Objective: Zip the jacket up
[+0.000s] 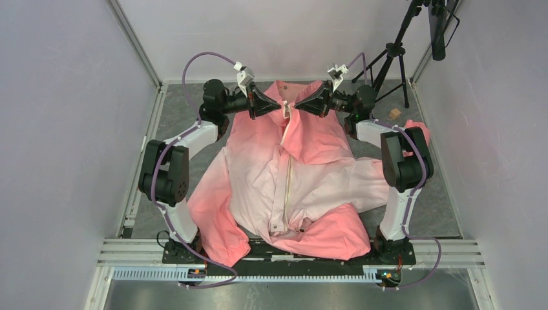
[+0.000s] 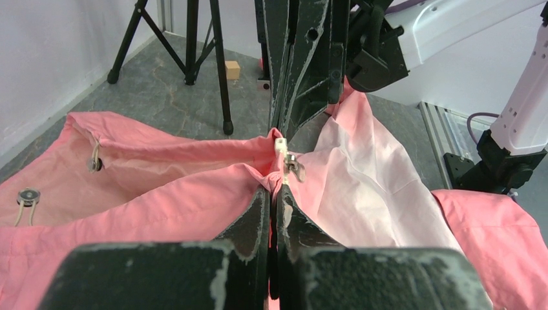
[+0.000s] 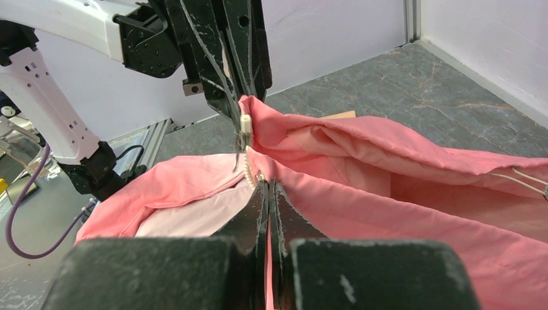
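Observation:
The jacket lies spread on the table, salmon pink fading to pale pink, collar at the far end. Its cream zipper strip runs down the front. My left gripper and right gripper meet tip to tip at the collar's top. In the left wrist view the left gripper is shut on pink fabric just below the metal zipper pull and the cream zipper end. In the right wrist view the right gripper is shut on pink fabric beside the zipper teeth.
A black tripod stands at the far right, with a small wooden block near its foot. Pale walls close in the left, right and back. An aluminium rail runs along the near edge. Hood drawstring toggles lie on the collar.

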`<state>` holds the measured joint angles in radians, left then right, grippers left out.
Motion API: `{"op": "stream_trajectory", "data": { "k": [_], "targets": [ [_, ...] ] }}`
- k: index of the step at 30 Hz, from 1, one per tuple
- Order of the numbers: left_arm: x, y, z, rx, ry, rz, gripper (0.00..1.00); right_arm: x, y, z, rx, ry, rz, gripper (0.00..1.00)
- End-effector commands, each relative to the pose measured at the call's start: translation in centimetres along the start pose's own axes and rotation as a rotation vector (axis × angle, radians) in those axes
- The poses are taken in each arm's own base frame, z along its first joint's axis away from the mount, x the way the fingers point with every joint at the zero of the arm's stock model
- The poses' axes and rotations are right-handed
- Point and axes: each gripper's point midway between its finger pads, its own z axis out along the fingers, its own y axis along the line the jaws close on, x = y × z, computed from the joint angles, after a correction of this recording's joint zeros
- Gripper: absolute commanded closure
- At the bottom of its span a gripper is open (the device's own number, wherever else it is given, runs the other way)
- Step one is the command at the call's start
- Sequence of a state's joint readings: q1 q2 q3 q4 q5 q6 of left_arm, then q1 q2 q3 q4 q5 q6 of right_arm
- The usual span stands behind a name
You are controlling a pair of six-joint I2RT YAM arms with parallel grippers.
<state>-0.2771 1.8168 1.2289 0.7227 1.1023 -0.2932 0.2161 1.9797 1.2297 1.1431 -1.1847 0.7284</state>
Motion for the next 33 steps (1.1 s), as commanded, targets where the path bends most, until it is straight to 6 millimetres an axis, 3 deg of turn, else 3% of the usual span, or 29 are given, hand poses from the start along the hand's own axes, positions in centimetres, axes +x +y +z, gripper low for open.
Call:
{"op": "stream_trajectory", "data": {
  "k": [1, 18, 26, 33],
  "targets": [
    [-1.0, -0.6, 0.1, 0.008, 0.006, 0.066, 0.98, -2.6, 1.5, 0.3, -0.018, -0.036, -0.095, 1.00],
    [-0.6, -0.7, 0.6, -0.001, 0.013, 0.056, 0.98, -3.7, 1.3, 0.9, 0.039, -0.096, -0.085, 1.00],
    [-0.1, -0.3, 0.6, -0.030, 0.017, 0.037, 0.98, -6.1, 5.3, 1.8, -0.076, -0.206, -0.076, 1.00],
    [-1.5, 1.0, 0.5, -0.150, -0.030, -0.049, 0.94, -5.9, 5.1, 1.9, -0.069, -0.208, -0.075, 1.00]
  ]
}}
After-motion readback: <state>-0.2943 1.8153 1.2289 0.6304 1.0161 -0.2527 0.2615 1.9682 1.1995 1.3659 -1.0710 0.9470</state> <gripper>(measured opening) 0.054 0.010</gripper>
